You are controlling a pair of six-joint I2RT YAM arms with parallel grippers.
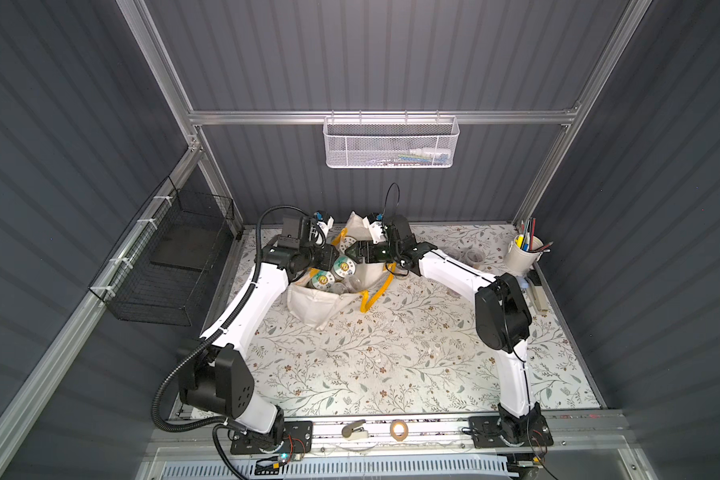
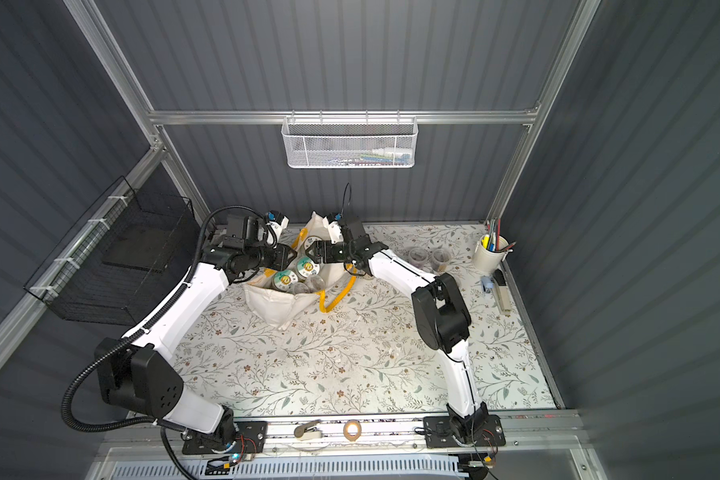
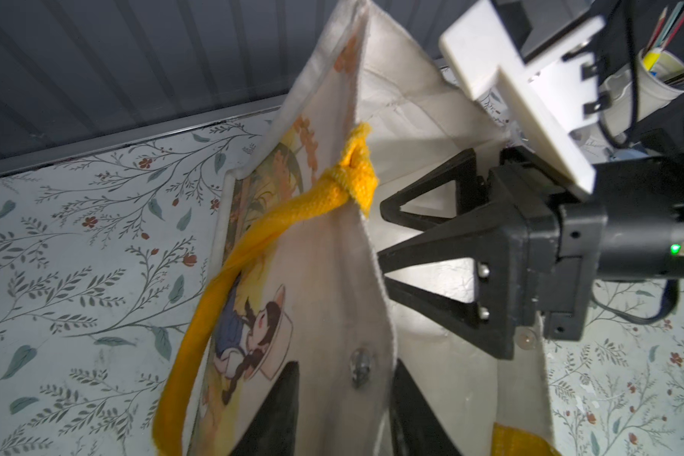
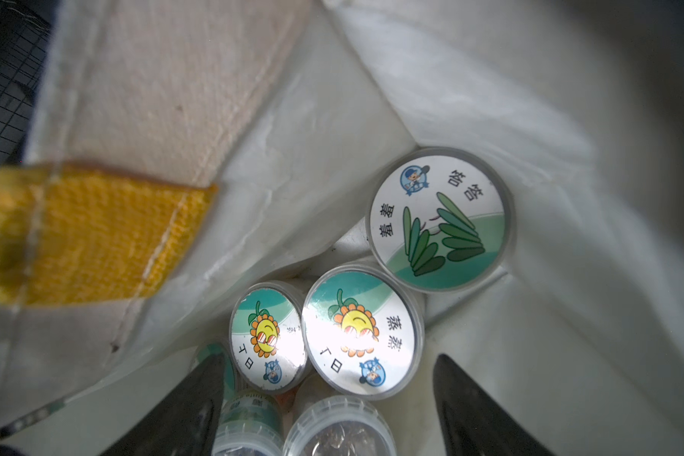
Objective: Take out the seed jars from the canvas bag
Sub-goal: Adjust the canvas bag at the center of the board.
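The off-white canvas bag [image 1: 312, 303] [image 2: 273, 305] stands open at the back of the table. Its yellow handle [image 3: 222, 276] hangs outside. Seed jars with pictured lids [image 1: 344, 266] [image 4: 362, 331] [image 4: 439, 219] and a clear-lidded cup [image 4: 340, 430] sit inside. Two more seed jars [image 1: 452, 253] [image 2: 440, 257] stand on the table to the right. My left gripper [image 3: 346, 367] [image 1: 336, 254] straddles the bag's left rim, jaws apart with the cloth between them. Above the jars inside the bag's mouth, my right gripper [image 4: 332, 402] [image 3: 380, 237] stands open and holds nothing.
A white pen cup [image 1: 522, 253] and small desk items [image 1: 537, 291] stand at the right edge. A white mesh basket [image 1: 391, 141] hangs on the back wall and a black wire basket [image 1: 171, 257] on the left. A tape roll [image 1: 398, 428] lies on the front rail.
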